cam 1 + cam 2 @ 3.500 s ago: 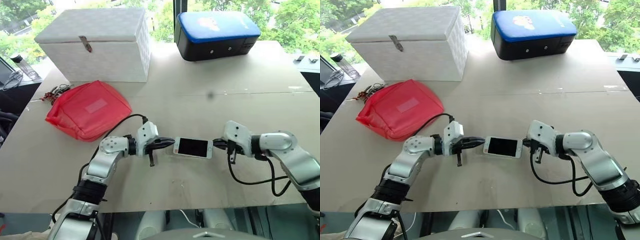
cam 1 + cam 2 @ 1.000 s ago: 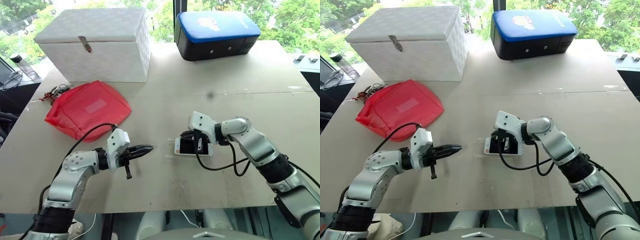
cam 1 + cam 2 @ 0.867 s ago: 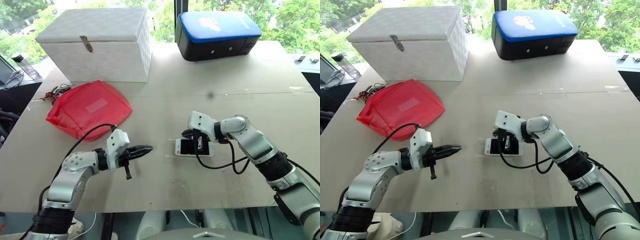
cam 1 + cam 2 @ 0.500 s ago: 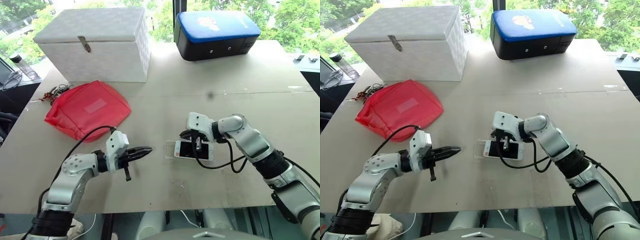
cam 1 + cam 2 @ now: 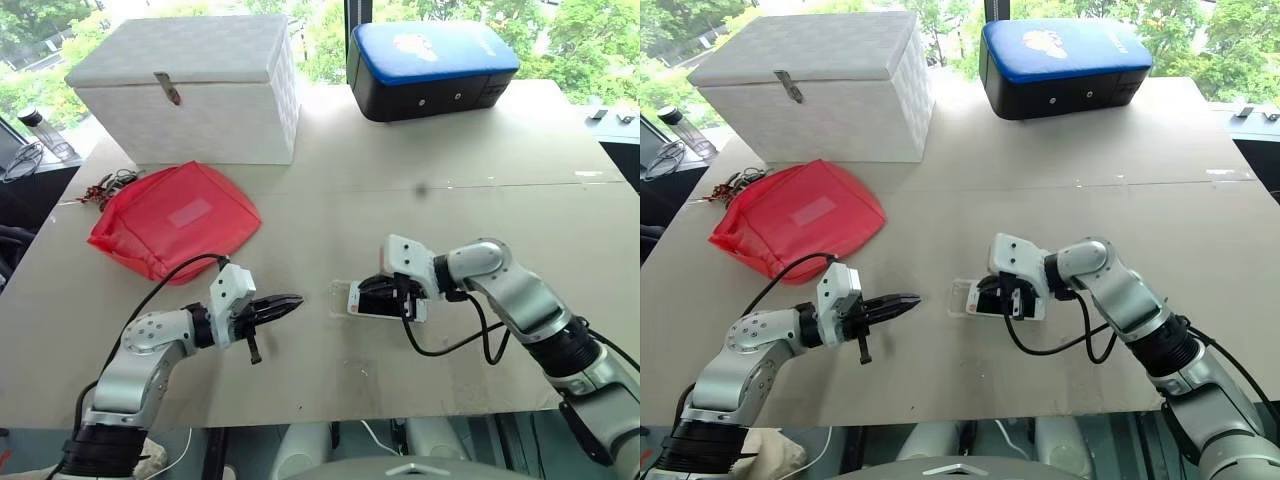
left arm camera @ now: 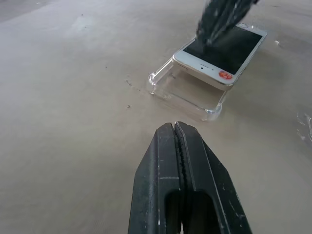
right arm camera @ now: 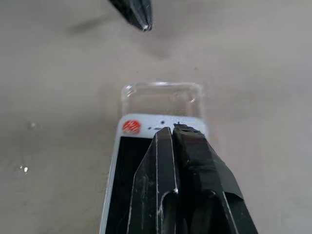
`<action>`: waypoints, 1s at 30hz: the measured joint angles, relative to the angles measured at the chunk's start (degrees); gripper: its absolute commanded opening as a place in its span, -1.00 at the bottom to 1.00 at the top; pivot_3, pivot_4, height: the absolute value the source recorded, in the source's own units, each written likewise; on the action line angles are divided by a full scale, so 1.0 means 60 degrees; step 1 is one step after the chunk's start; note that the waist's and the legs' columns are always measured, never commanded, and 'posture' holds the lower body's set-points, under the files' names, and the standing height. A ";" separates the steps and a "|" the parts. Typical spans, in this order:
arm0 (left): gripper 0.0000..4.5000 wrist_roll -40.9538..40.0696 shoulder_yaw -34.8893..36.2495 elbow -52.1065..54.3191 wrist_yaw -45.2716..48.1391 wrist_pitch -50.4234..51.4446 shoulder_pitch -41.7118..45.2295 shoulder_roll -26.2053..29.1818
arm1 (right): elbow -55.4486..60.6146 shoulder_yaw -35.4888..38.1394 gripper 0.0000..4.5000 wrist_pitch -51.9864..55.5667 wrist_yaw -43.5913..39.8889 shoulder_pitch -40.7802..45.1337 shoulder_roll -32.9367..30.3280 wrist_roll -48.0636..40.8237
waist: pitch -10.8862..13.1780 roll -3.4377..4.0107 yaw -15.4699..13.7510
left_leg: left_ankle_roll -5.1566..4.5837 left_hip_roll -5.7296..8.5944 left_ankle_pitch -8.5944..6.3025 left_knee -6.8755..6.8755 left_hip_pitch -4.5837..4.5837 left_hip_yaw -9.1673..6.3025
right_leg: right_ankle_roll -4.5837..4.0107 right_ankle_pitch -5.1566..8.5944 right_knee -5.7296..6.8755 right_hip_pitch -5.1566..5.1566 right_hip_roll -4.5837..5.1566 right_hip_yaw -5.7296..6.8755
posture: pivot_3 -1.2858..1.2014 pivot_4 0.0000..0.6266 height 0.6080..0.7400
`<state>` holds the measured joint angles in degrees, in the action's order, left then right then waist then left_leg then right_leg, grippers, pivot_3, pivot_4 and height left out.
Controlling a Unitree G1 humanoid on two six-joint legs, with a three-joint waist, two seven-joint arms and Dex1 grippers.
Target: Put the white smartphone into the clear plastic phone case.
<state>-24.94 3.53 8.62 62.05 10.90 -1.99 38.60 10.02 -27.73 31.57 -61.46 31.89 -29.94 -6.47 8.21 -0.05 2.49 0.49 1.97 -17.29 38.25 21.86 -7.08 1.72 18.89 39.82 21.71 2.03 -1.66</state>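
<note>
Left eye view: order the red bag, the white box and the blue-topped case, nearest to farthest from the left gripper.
From the left gripper:
1. Red bag, just beyond it, to the left.
2. White box, behind the bag.
3. Blue-topped case, far right corner.

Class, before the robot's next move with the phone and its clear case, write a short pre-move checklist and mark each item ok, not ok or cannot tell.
1. Phone fully seated in clear case: not ok, one case end sticks out bare.
2. Right gripper shut, tips over the phone's screen: ok.
3. Left gripper shut and apart from the case: ok.
4. Case flat on table: ok.
5. Phone's far end clipped under the rim: cannot tell.
</note>
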 measured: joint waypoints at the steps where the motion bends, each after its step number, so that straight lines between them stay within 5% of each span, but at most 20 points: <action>1: -1.00 0.0000 0.0006 0.0000 0.0000 0.0000 -0.0006 0.0000 | -0.0057 -0.0044 -0.99 -0.0075 0.0002 -0.0008 -0.0039 0.0055 | 0.0001 0.0000 -0.0018 | 0.0000 0.0000 0.0000 0.0002 0.0002 -0.0001 | 0.0000 0.0000 -0.0002 0.0000 0.0001 0.0001 | 0.03 -0.52 1.00; 16: -1.00 0.0007 0.0045 -0.0002 -0.0007 -0.0016 0.0018 -0.0006 | -0.1242 -0.0493 -0.99 -0.2145 0.0341 0.0154 0.0365 0.1141 | -0.0028 -0.0017 -0.0039 | 0.0001 0.0001 0.0001 0.0005 -0.0026 -0.0002 | 0.0000 0.0000 0.0002 -0.0016 0.0001 0.0002 | 0.03 -0.52 1.00; 30: -1.00 0.0012 0.0040 -0.0026 0.0041 -0.0028 0.0283 -0.0008 | 0.0655 0.0871 -0.99 -0.0436 -0.0148 -0.0762 -0.0104 -0.0726 | -0.0004 -0.0008 -0.0035 | 0.0000 0.0001 0.0000 0.0005 0.0000 -0.0003 | 0.0000 0.0000 -0.0001 -0.0005 0.0003 0.0003 | 0.03 -0.52 1.00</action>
<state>-24.86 3.77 8.47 62.29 10.73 -0.29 38.55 13.95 -22.51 28.96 -62.35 27.32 -30.57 -10.82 8.19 -0.10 2.28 0.49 1.98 -17.29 38.28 21.86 -7.10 1.72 18.89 39.81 21.67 2.05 -1.64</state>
